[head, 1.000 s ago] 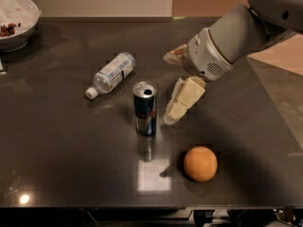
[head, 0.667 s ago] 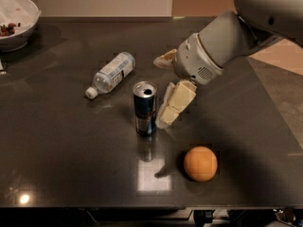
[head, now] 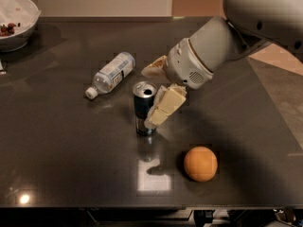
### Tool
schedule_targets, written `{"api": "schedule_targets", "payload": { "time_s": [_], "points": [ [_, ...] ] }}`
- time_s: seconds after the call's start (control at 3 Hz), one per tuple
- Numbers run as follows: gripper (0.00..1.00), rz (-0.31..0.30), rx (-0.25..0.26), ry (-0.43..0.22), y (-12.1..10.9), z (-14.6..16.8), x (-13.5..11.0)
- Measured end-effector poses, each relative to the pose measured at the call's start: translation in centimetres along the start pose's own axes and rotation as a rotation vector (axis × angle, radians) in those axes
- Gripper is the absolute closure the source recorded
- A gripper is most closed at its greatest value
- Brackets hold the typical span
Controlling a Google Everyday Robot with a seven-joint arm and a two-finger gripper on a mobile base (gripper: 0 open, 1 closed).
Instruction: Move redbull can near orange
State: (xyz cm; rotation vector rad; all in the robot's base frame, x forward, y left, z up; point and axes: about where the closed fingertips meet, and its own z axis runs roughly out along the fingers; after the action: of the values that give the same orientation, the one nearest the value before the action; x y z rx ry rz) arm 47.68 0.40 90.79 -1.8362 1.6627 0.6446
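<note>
The hand (head: 156, 90), fingers spread apart, hovers at the upright can (head: 140, 111); the orange (head: 200, 163) sits near the can.

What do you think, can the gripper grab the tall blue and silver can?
Probably yes. The open gripper is right at the upright blue and silver metal can, nothing between them. The clear plastic bottle and round orange fruit lie apart.

Looking down from high over the near edge

We are viewing the dark table (head: 57, 164) steeply and fairly closely, facing the far wall. The arm is filling the upper right, and the gripper (head: 147, 97) is sitting mid-frame, fingers spread on either side of the redbull can (head: 140, 110).
</note>
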Motion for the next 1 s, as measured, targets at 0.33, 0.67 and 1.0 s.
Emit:
{"api": "schedule_targets", "payload": {
  "time_s": [0.33, 0.67, 1.0],
  "points": [
    [0.4, -0.013, -0.01, -0.015, 0.2, 0.2, -0.6],
    [0.63, -0.012, -0.012, -0.02, 0.3, -0.2, -0.8],
    [0.87, 0.0, -0.015, -0.025, 0.7, -1.7, -1.0]
  ]
}}
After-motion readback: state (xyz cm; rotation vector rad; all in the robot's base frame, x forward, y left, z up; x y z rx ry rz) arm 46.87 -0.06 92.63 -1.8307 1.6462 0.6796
